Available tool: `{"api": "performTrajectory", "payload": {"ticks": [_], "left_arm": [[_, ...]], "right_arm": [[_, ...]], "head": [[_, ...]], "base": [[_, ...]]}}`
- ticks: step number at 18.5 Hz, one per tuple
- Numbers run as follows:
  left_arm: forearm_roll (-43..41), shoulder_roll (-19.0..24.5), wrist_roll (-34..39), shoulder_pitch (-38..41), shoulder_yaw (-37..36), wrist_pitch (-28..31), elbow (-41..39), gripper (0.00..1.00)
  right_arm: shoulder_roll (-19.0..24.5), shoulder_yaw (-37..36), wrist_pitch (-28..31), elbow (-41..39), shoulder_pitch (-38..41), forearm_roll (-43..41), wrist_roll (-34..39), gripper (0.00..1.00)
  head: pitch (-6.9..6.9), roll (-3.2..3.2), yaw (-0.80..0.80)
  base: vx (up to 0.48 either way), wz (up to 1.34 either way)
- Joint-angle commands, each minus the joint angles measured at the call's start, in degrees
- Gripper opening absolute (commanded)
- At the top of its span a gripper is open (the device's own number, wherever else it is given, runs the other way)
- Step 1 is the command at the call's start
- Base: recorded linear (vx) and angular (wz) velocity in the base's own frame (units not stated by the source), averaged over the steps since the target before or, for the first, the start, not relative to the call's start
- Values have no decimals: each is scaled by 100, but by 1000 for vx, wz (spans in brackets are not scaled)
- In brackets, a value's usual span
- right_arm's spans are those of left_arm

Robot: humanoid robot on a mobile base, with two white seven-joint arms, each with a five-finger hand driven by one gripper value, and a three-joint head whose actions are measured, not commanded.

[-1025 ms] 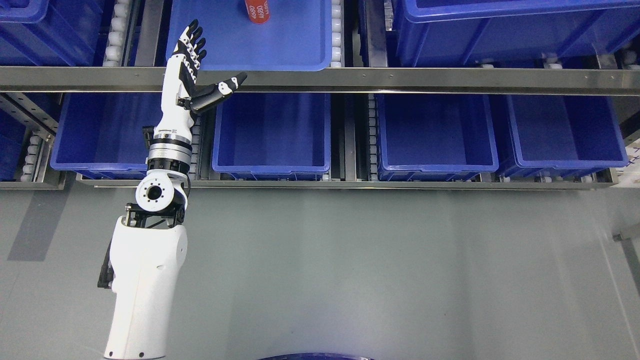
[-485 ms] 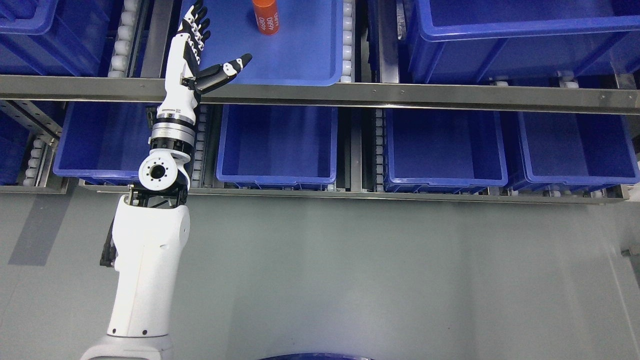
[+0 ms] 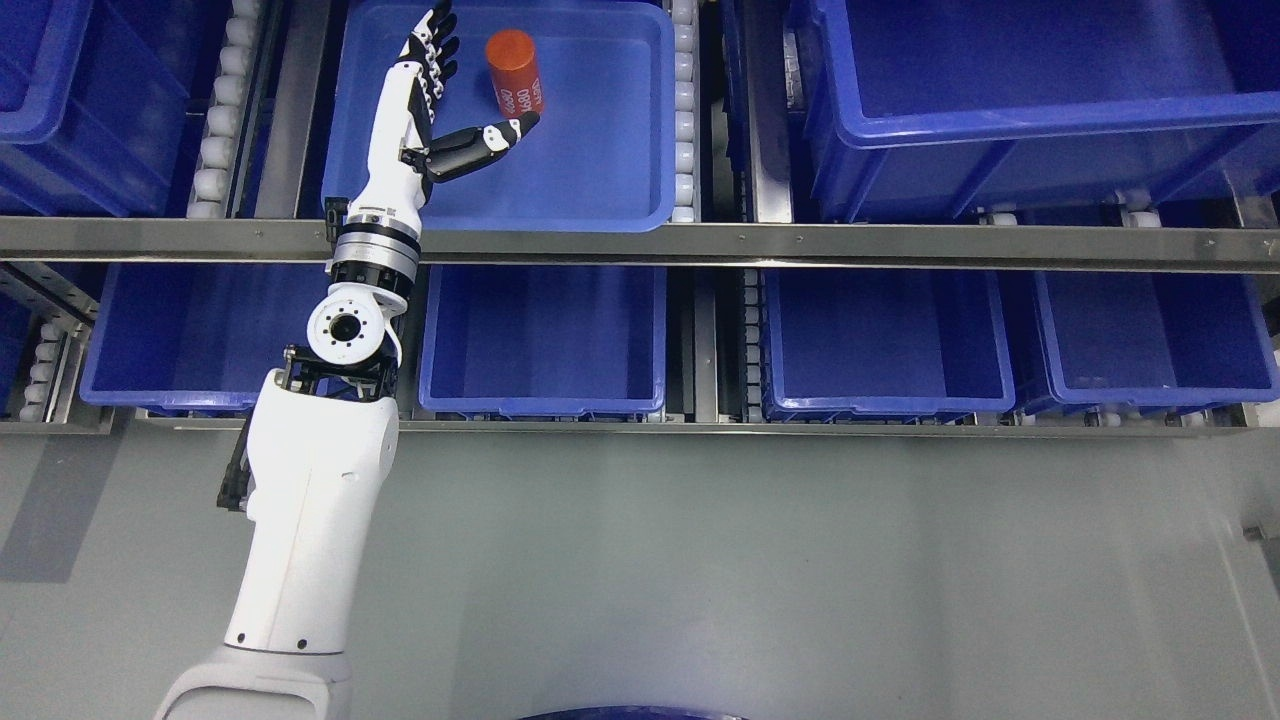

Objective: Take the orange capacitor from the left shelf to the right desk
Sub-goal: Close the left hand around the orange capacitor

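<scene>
An orange capacitor (image 3: pixel 515 72) with white print stands upright in a shallow blue tray (image 3: pixel 610 180) on the upper shelf. My left hand (image 3: pixel 470 85) reaches into that tray from the lower left. Its fingers (image 3: pixel 432 50) are stretched straight out to the left of the capacitor. The thumb (image 3: pixel 487 140) is spread out just below it. The hand is open and holds nothing. It does not touch the capacitor. My right arm does not show.
A steel shelf rail (image 3: pixel 800 245) crosses the view under the tray. Several empty blue bins (image 3: pixel 880 340) sit on the lower shelf. A large blue bin (image 3: pixel 1020 90) stands at the upper right. Grey floor (image 3: pixel 750 570) lies in front.
The camera tilted up, so the shelves slid down in the picture. My left hand reached further into the tray and now sits beside the capacitor.
</scene>
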Motion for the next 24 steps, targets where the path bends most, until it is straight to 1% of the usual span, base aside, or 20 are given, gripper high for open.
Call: {"api": "performTrajectory", "payload": {"ticks": [1, 4, 7, 9, 12, 15, 17, 22, 24], "left_arm": [[-136, 100, 4, -89, -247, -3, 358, 98], [-145, 100, 13, -28, -247, -3, 455, 97], [-136, 100, -5, -11, -378, 6, 473, 94], [-128, 100, -40, 68, -571, 32, 473, 94], [-119, 100, -75, 95, -616, 32, 473, 94], [-110, 100, -321, 51, -608, 32, 613, 94], [-119, 100, -339, 33, -555, 32, 649, 88], [-119, 100, -313, 7, -388, -64, 938, 67], [-110, 100, -313, -80, -353, -100, 1052, 62]], "right_arm": [[-100, -62, 3, -193, -9, 26, -2, 100], [-100, -62, 3, -193, -9, 26, -2, 100], [-100, -62, 3, -193, -9, 26, -2, 100], [-100, -62, 3, -193, -9, 26, -2, 100], [-100, -62, 3, -193, -9, 26, -2, 100], [-100, -62, 3, -193, -9, 26, -2, 100], [-100, -62, 3, -193, -9, 26, -2, 100], [-100, -62, 3, -193, -9, 26, -2, 100], [-100, -62, 3, -193, -9, 26, -2, 100]], "head": [[0, 0, 0], [0, 0, 0], [0, 0, 0], [0, 0, 0], [0, 0, 0], [0, 0, 0], [0, 0, 0], [0, 0, 0], [0, 0, 0]], "base": [[166, -37], [189, -12], [199, 82], [73, 59], [51, 1], [14, 0], [0, 0], [0, 0], [0, 0]]}}
